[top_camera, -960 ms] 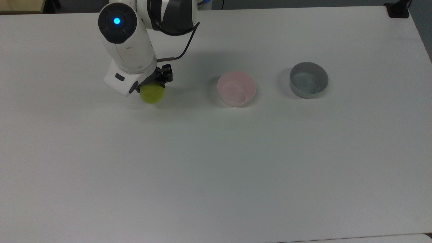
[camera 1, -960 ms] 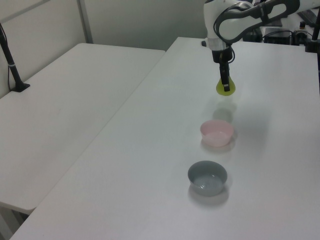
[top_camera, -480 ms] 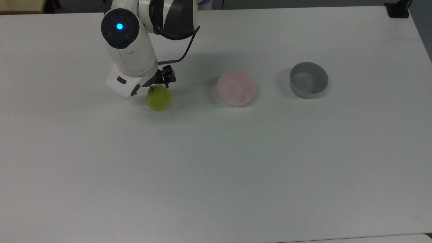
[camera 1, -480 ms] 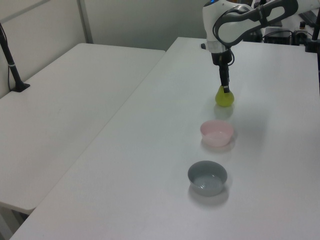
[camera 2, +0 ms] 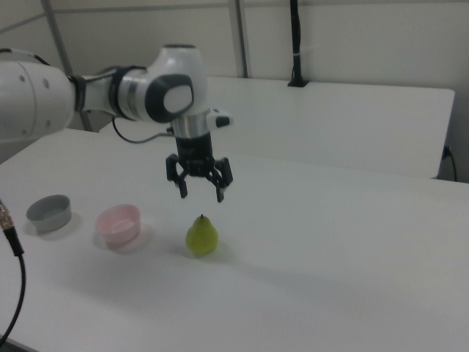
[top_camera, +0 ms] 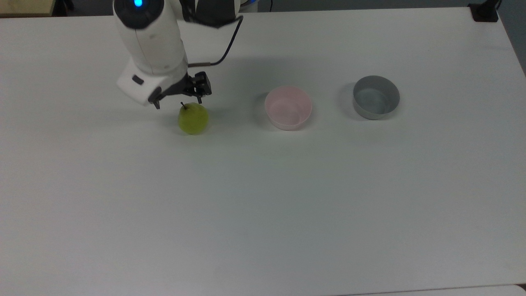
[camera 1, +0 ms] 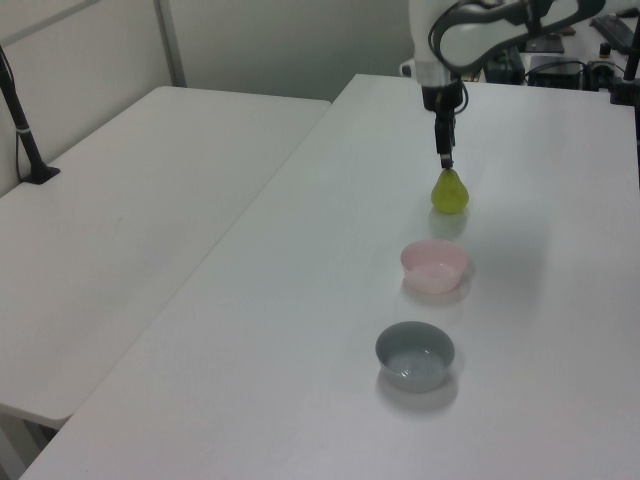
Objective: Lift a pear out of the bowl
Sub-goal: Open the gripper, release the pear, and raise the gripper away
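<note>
The yellow-green pear (top_camera: 193,118) (camera 1: 449,192) (camera 2: 201,236) stands upright on the white table, stem up, to the top view's left of the pale pink bowl (top_camera: 288,107) (camera 1: 434,266) (camera 2: 119,224), which holds nothing. My gripper (top_camera: 179,98) (camera 1: 443,157) (camera 2: 200,192) hangs open just above the pear, fingers spread and empty, clear of the stem.
A grey bowl (top_camera: 376,97) (camera 1: 414,355) (camera 2: 50,212) sits beyond the pink one, also empty. A second white table (camera 1: 120,230) stands alongside, with a black post (camera 1: 20,120) at its edge. A black cable (camera 2: 13,249) hangs at the right view's left.
The gripper set the pear down on the table, opened and rose straight up off it. The pear now stands alone.
</note>
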`<state>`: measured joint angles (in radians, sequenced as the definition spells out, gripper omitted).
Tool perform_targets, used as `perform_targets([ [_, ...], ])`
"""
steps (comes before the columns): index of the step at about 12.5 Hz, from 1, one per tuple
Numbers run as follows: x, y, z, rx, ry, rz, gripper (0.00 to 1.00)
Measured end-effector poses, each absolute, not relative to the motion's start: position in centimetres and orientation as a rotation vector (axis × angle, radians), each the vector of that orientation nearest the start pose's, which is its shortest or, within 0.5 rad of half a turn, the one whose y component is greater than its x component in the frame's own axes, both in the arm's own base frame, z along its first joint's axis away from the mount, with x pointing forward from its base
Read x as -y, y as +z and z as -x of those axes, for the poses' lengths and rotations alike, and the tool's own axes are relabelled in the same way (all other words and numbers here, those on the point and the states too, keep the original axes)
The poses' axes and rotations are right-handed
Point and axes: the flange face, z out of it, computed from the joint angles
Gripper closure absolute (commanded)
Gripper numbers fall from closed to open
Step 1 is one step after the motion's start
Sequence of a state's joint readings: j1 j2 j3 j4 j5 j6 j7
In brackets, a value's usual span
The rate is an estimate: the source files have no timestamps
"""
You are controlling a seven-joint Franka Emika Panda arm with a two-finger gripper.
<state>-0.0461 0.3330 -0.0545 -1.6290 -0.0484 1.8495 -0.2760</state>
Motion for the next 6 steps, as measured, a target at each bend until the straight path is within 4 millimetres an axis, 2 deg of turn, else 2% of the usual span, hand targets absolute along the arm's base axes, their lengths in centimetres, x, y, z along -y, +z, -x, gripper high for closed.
perform_targets([
  [3,6.3,50.8,-60.9,0.166,0.102,3.184,0.0],
  [4,6.3,53.1,-59.8,0.117,0.072,3.188,0.0],
  [6,6.0,55.4,-58.7,-0.02,0.029,3.193,0.0],
])
